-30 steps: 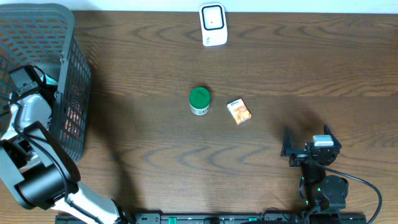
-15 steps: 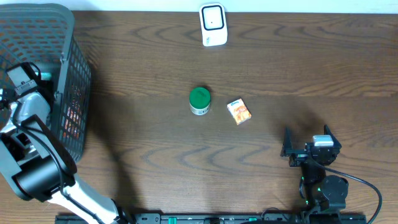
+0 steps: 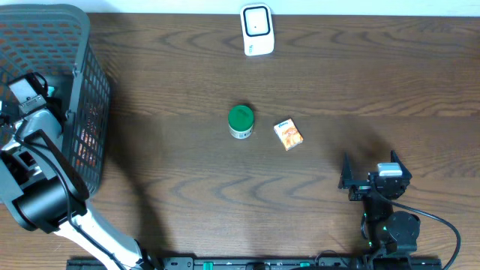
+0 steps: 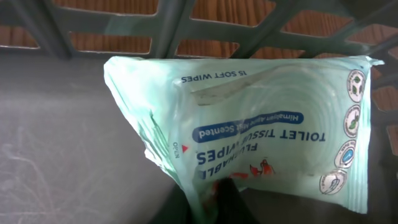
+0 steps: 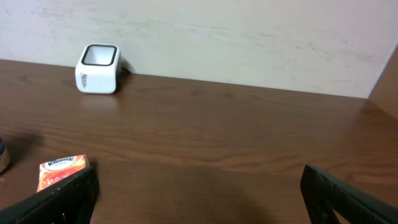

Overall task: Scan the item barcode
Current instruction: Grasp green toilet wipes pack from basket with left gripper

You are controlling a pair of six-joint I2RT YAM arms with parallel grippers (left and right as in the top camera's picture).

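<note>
Now the left gripper (image 4: 214, 198) has pinched shut on the lower edge of the pale green wipes pack (image 4: 261, 118), which lies inside the grey basket (image 3: 88, 82) against its mesh wall. Overhead, the left arm (image 3: 34, 124) has shifted slightly leftward within the basket. The right gripper (image 5: 199, 196) stays spread open over the table (image 3: 187, 187), and the scanner (image 3: 256, 30), green-lidded jar (image 3: 241, 120) and orange tissue box (image 3: 288, 135) have not moved.

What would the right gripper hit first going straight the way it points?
Probably nothing: ahead of the right gripper the table looks bare up to the wall. The orange packet and white scanner lie to its left.
</note>
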